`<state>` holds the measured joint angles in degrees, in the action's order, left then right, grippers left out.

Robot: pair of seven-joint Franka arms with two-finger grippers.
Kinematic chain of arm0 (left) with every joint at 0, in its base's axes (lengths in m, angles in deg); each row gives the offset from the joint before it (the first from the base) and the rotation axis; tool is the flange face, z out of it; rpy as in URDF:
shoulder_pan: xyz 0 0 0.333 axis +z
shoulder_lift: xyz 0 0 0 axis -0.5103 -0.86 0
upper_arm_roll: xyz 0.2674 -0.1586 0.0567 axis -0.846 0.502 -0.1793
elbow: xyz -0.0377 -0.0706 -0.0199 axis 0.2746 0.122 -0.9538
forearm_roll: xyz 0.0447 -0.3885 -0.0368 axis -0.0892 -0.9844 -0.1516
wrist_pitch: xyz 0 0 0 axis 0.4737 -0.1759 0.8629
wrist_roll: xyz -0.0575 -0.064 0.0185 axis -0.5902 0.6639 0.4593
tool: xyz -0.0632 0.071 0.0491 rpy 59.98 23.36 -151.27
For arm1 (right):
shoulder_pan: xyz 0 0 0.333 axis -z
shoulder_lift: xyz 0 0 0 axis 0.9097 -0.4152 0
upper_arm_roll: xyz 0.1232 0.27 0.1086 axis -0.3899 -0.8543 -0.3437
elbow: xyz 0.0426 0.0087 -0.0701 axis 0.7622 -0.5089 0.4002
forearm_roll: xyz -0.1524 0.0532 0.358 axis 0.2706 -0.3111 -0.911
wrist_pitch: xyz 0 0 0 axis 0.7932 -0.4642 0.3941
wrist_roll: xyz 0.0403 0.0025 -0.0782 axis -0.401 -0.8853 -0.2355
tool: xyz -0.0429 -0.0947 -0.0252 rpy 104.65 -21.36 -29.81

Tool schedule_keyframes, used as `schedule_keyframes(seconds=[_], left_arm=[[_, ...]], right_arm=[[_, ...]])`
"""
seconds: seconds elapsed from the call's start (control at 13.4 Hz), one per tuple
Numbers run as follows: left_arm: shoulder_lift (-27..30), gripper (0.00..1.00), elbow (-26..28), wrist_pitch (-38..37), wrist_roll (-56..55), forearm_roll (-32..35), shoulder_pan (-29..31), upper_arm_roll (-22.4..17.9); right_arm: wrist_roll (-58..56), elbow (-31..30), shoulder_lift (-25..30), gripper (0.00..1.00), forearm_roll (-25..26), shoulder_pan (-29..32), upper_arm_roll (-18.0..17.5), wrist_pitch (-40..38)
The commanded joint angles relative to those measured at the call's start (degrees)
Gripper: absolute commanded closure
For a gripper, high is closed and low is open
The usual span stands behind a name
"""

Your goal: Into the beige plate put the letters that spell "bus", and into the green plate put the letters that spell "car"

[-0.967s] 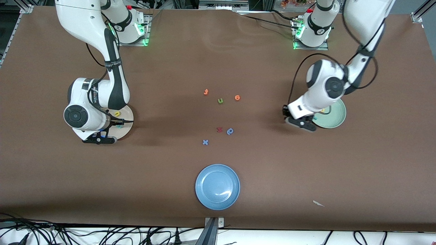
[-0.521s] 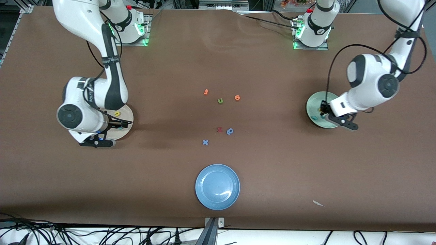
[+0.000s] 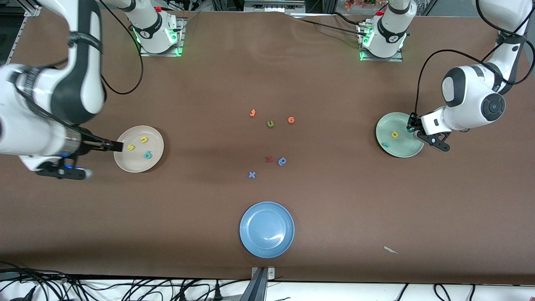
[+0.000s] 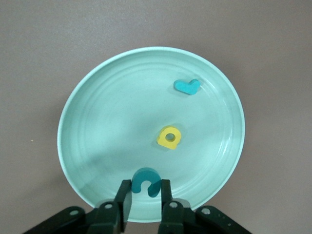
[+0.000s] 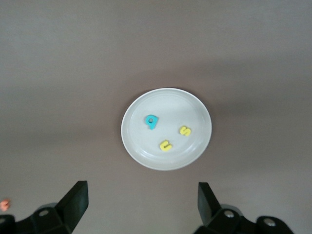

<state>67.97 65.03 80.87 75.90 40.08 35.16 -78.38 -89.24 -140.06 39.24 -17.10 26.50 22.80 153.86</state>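
Observation:
The beige plate (image 3: 125,163) (image 5: 195,109) holds a yellow s (image 3: 131,147), a yellow u (image 3: 143,139) and a teal b (image 3: 147,155). My right gripper (image 3: 106,145) (image 5: 142,187) hangs open and empty, high over the table by that plate's rim, toward the right arm's end. The green plate (image 3: 403,149) (image 4: 68,122) holds a yellow a (image 3: 394,134) (image 4: 169,138) and a teal r (image 3: 385,145) (image 4: 187,87). My left gripper (image 3: 411,128) (image 4: 145,184) is shut on the teal c (image 4: 146,179), low over the plate just inside its rim.
Loose letters lie mid-table: an orange f (image 3: 252,113), an olive u (image 3: 270,123), an orange o (image 3: 291,120), a red letter (image 3: 269,159), a blue p (image 3: 282,161) and a blue x (image 3: 251,174). A blue plate (image 3: 266,229) sits nearest the front camera.
My right gripper opened, rose and drew back off the beige plate, where the yellow s now shows. My left gripper carried the teal c from beside the green plate to over it.

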Motion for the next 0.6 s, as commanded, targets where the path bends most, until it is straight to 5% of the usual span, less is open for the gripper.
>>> schedule_keyframes(seconds=[0.0, 0.07, 0.52], left_arm=[[1.2, 0.27, 0.6, -0.2, 0.8, 1.4, -0.3, -0.4], [1.2, 0.0, 0.6, -0.2, 0.5, 1.4, -0.3, -0.5], [2.9, 0.0, -2.1, -0.3, 0.6, 0.1, -1.0, 0.0]], right_arm=[[1.0, 6.8, -1.1, 0.01, -2.9, 1.7, 0.7, -7.8], [1.5, 6.9, -0.9, 0.01, -2.8, 1.4, 1.0, -8.6], [2.0, 7.1, 0.2, 0.0, 0.6, -1.7, 0.8, -7.7]])
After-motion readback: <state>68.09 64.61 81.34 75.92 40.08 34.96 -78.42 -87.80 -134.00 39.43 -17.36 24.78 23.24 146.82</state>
